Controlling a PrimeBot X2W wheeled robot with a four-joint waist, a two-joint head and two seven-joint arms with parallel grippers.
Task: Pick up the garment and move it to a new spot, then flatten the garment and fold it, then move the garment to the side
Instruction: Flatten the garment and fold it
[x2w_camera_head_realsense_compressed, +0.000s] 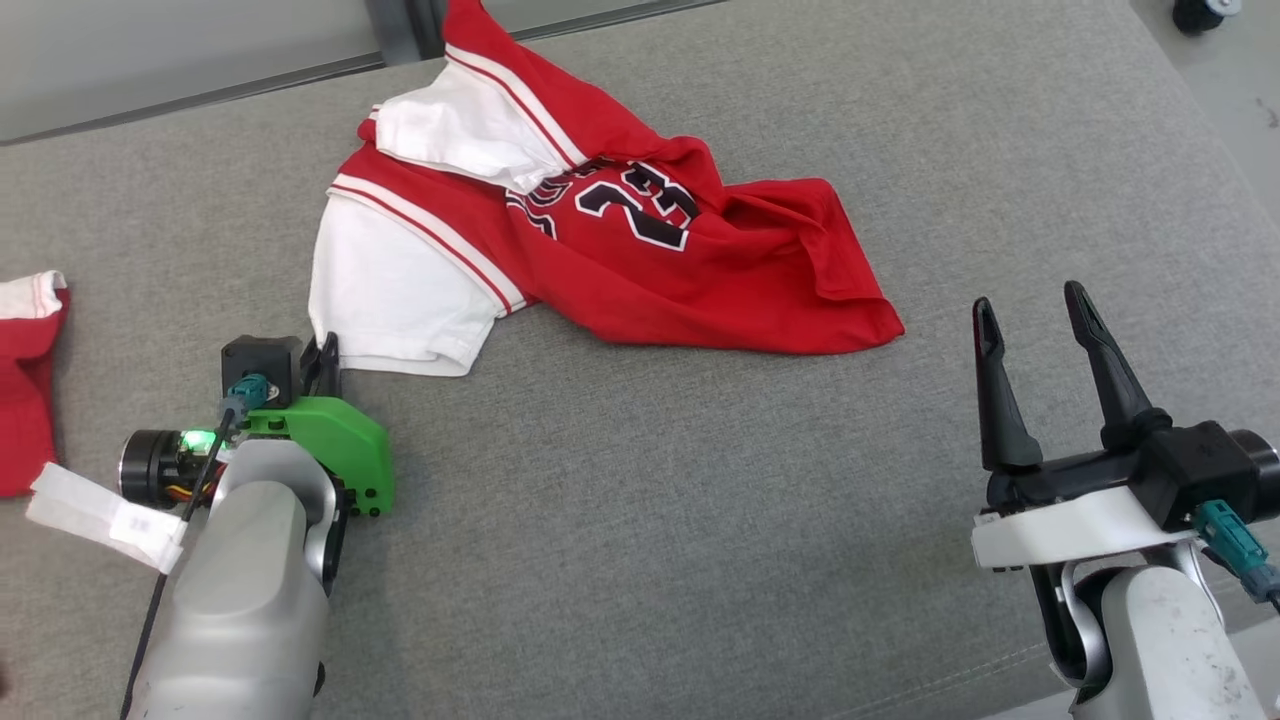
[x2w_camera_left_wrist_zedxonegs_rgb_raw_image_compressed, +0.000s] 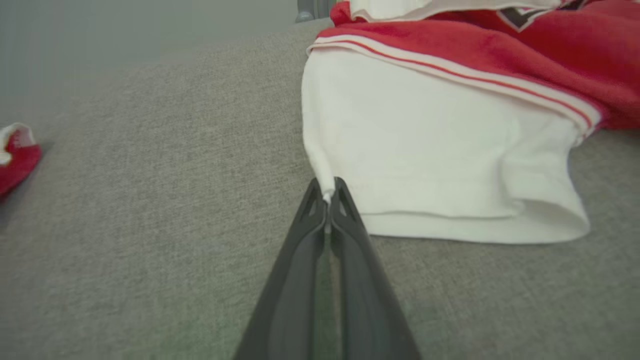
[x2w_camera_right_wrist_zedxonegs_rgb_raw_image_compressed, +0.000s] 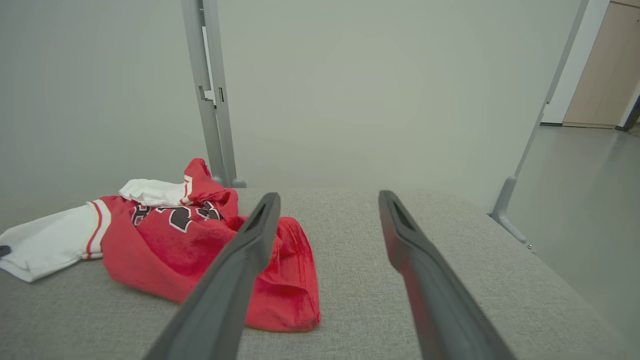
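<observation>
Garment (x2w_camera_head_realsense_compressed: 640, 240), a red jersey with white sleeves, lay crumpled near the back middle of the grey cushion (x2w_camera_head_realsense_compressed: 700, 520), not yet lifted. My right gripper (x2w_camera_head_realsense_compressed: 1035, 330) stood spread and empty, well apart from it, presumably in reserve. My left gripper (x2w_camera_left_wrist_zedxonegs_rgb_raw_image_compressed: 327, 194) was clamped on the hem corner of the near sleeve (x2w_camera_left_wrist_zedxonegs_rgb_raw_image_compressed: 425, 165), a likely hold for lifting.

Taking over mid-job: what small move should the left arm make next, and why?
Probably lift the left gripper slightly: it is shut on the white sleeve corner of the jersey, which lies on the grey surface; the right gripper is open, away from it.
</observation>
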